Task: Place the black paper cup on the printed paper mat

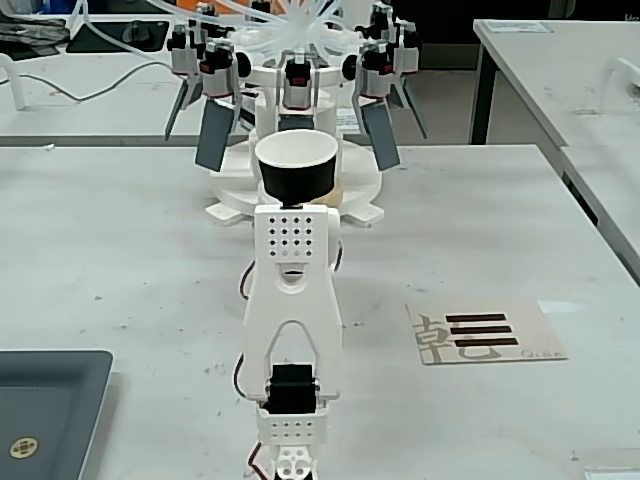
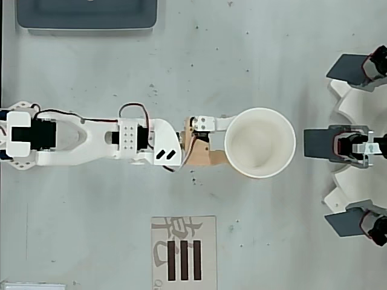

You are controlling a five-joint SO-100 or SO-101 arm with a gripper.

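Observation:
The black paper cup point(image 1: 295, 175) stands upright with its white inside point(image 2: 260, 142) facing up, held off the table just beyond the arm's white wrist. My gripper point(image 2: 225, 142) is shut on the cup's left side in the overhead view. One white finger point(image 2: 208, 123) and one tan finger point(image 2: 202, 158) reach under the rim, which hides their tips. The printed paper mat point(image 1: 485, 333) lies flat on the table at the right of the fixed view. In the overhead view the mat point(image 2: 183, 251) sits well below the arm, apart from the cup.
A white carousel machine point(image 1: 295, 80) with grey paddles and tubing stands right behind the cup; its paddle point(image 2: 317, 145) is close to the rim. A dark grey tray point(image 1: 50, 400) sits at the near left, also the tray point(image 2: 87, 15).

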